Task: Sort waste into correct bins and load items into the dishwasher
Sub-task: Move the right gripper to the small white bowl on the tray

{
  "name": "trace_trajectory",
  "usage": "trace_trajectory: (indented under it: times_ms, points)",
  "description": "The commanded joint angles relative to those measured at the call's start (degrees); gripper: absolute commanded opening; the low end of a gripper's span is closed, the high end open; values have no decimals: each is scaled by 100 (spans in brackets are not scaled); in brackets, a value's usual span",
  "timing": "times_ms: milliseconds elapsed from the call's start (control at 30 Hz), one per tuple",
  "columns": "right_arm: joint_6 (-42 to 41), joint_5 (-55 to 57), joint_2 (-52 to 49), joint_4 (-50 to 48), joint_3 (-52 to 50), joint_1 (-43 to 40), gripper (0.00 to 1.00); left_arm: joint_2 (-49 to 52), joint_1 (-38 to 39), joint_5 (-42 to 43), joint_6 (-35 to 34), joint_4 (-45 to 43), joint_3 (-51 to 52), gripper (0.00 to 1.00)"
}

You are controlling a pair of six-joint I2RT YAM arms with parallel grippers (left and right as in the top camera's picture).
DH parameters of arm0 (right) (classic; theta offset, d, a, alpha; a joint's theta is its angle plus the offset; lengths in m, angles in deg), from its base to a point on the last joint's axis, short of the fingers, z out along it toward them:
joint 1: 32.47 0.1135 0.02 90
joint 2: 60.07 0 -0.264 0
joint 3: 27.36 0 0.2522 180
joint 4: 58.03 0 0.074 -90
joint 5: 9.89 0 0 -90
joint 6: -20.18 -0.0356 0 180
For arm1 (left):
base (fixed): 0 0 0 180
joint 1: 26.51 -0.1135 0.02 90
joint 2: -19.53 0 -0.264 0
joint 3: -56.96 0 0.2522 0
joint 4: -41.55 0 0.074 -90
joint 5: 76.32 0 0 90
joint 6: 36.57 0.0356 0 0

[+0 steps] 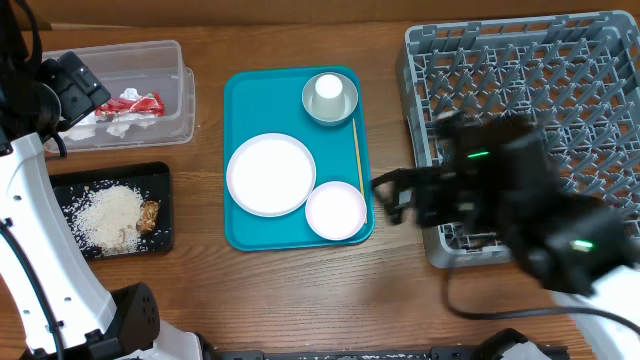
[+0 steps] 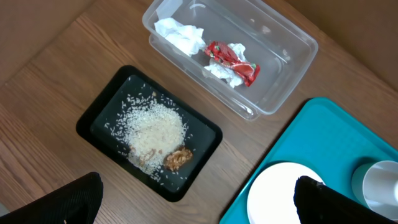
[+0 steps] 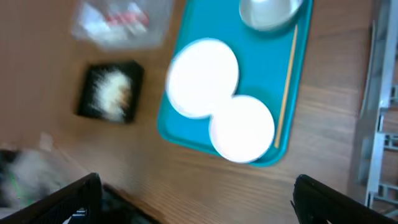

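1. Left tool [image 2: 196, 180]: jaws spread wide with nothing in them, hanging over the left end of the bench [image 1: 300, 290].
2. The clear tub [image 1: 150, 55] at far left has the red-and-white wrapper [image 1: 138, 102] and the crumpled napkin [image 1: 112, 124] in it. Just in front, the black tray [image 1: 60, 183] holds the rice crumbs [image 1: 108, 212] and the brown snack piece [image 1: 150, 215]. The waste half looks done to me.
3. On the teal tray [image 1: 236, 100] in the middle are the large plate [image 1: 270, 174], the smaller dish [image 1: 336, 210] just beside it, and the grey bowl [image 1: 345, 108] with the white cup [image 1: 328, 88] sitting in it. A thin wooden stick [image 1: 357, 155] lies along the right edge. None of it is loaded yet.
4. Right tool [image 3: 196, 183]: wide open too and empty, sitting between the teal tray and the rack. It's blurry from overhead.
5. Dish rack [image 1: 560, 60] at far right: no dishes anywhere I can see, though my arm hides its front corner. So all the loading is left to do.
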Motion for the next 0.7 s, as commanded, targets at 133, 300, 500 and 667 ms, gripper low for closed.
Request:
trace_trajectory:
  times_ms: [133,300,500,667]
  points:
    - [-1351,2889,-1480,-328,160,2153,100,37,-2,-68,-59,9,15,100]
    - [-1351,2549,-2424,-927,157,2385,100,37,-2,-68,-59,9,15,100]
    - [-1351,2177,-3154,-1272,153,2382,100,37,-2,-68,-59,9,15,100]
    - [-1351,2177,-3534,-1838,149,2382,100,37,-2,-68,-59,9,15,100]
